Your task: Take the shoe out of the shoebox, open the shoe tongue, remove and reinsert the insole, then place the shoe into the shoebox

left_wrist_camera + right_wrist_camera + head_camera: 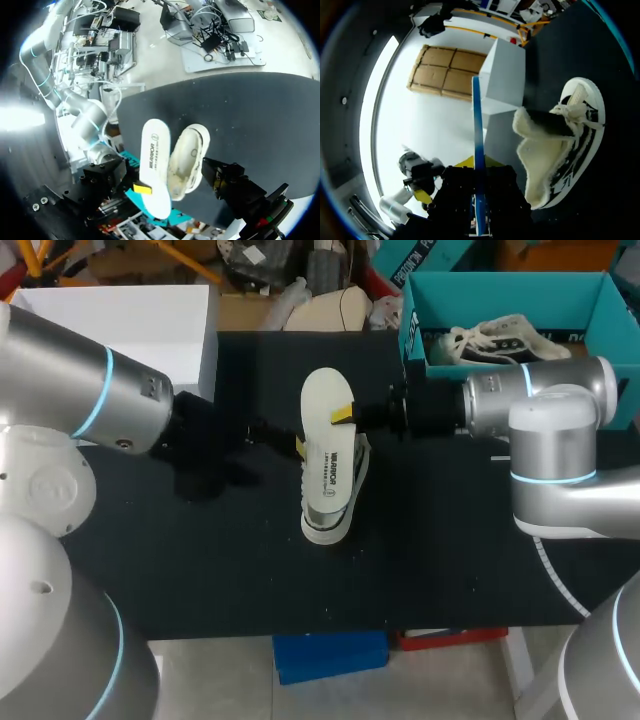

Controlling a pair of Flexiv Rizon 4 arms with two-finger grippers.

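A white shoe with a fleece lining stands on the black table, its tongue folded open. Above it my right gripper is shut on the edge of the white insole, which is lifted out of the shoe. In the right wrist view the insole shows edge-on between the yellow tips. My left gripper is open, close to the shoe's left side. One of its fingers stands beside the shoe, with nothing between the jaws. The held insole rises next to the shoe.
A teal shoebox sits at the back right with a second shoe inside. A white box stands at the back left. Both arms reach in over the table's middle.
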